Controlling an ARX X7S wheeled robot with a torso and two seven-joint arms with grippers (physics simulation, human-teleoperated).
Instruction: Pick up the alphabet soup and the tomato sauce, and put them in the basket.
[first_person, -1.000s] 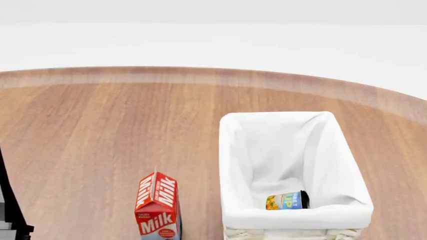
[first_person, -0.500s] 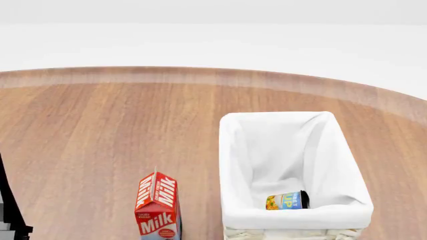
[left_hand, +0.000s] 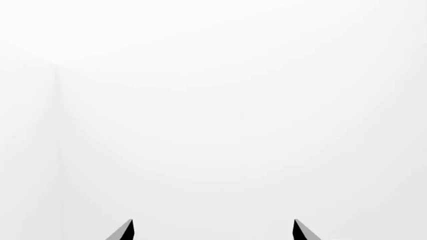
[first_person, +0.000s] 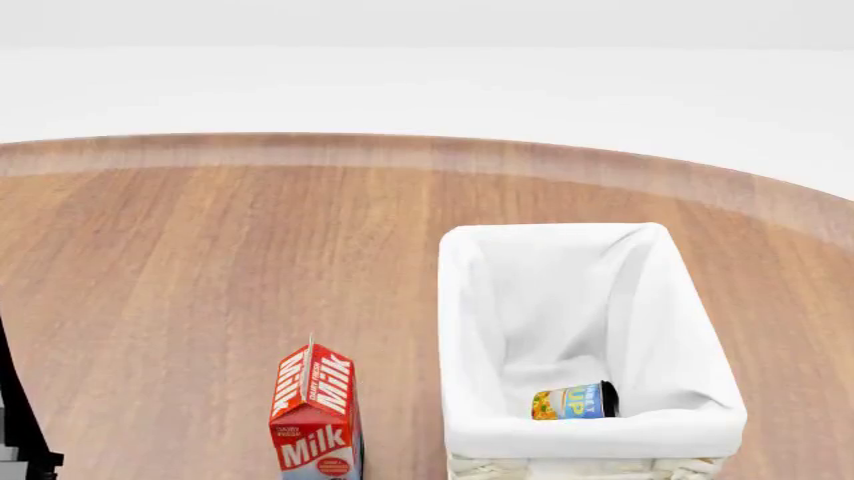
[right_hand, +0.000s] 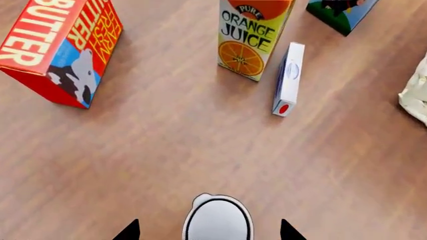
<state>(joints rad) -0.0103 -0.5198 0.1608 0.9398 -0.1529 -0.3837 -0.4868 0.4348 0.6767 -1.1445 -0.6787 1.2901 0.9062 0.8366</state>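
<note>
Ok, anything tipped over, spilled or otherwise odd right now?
Only the alphabet soup, which lies on its side in the basket, as dropped cans do. The milk carton stands upright; butter box and orange juice look undisturbed. No spills.

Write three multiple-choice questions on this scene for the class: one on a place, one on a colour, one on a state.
1. Where is the alphabet soup?
A. On the floor
B. Inside the basket
C. On top of a carton

2. What colours is the milk carton?
A. Red and white
B. Green and yellow
C. Black

3. What state is the left hand in?
A. Shut on a can
B. Shut on a carton
C. Open and empty

Answers:
1. B: the head view shows the can lying on the white lining at the basket's near end.
2. A: its faces are red with white "Milk" lettering.
3. C: the left wrist view shows its fingertips apart with nothing between them.
</note>
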